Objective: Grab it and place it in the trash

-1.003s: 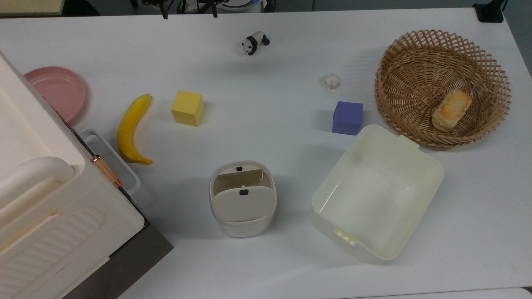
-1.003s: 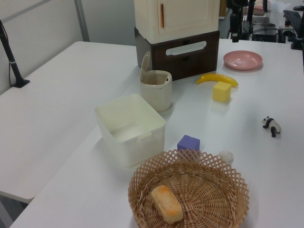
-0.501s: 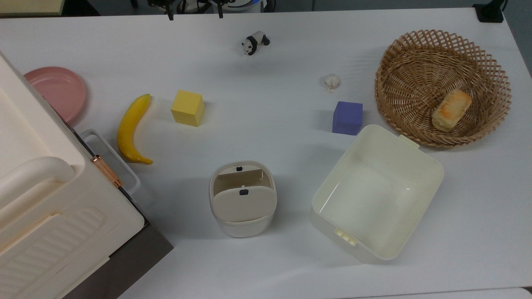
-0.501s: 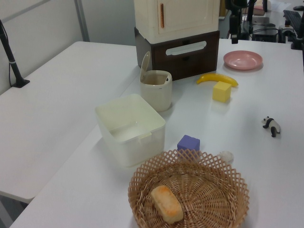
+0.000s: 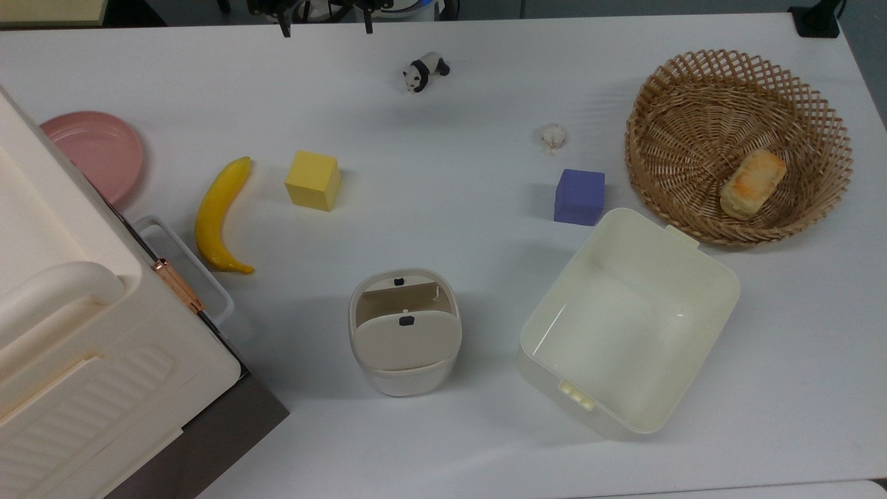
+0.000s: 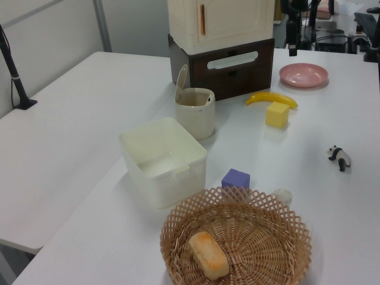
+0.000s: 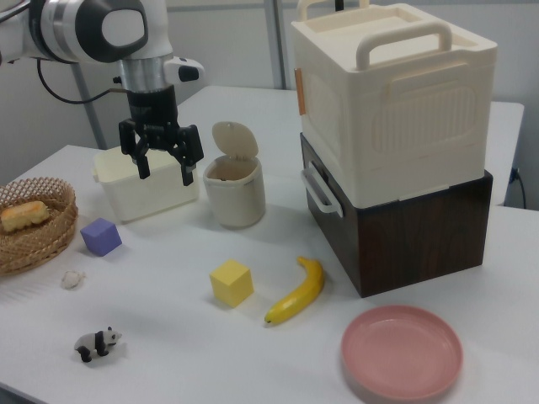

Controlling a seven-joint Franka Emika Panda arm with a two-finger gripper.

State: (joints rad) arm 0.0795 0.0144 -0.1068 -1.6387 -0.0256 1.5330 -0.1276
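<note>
The small off-white wrinkly lump (image 5: 552,137) lies on the white table between the panda figurine and the purple cube; it also shows as the lump (image 6: 282,195) and the lump (image 7: 73,279). The trash (image 5: 405,331) is a rounded beige-and-white bin with its flap lid tipped up, seen too as the trash (image 6: 195,111) and the trash (image 7: 233,187). My gripper (image 7: 164,168) hangs open and holds nothing, well above the table and far from the lump. In the top view its fingertips (image 5: 283,29) poke in at the upper edge.
A cream tub (image 5: 627,322) stands beside the trash. A wicker basket (image 5: 818,104) holds a bread roll (image 5: 752,183). Purple cube (image 5: 579,197), yellow cube (image 5: 312,180), banana (image 5: 218,215), panda figurine (image 5: 425,71), pink plate (image 5: 93,152), stacked cream box (image 7: 392,93).
In the top view the gripper's fingertips have shifted slightly to the right along the upper edge. Nothing on the table has moved.
</note>
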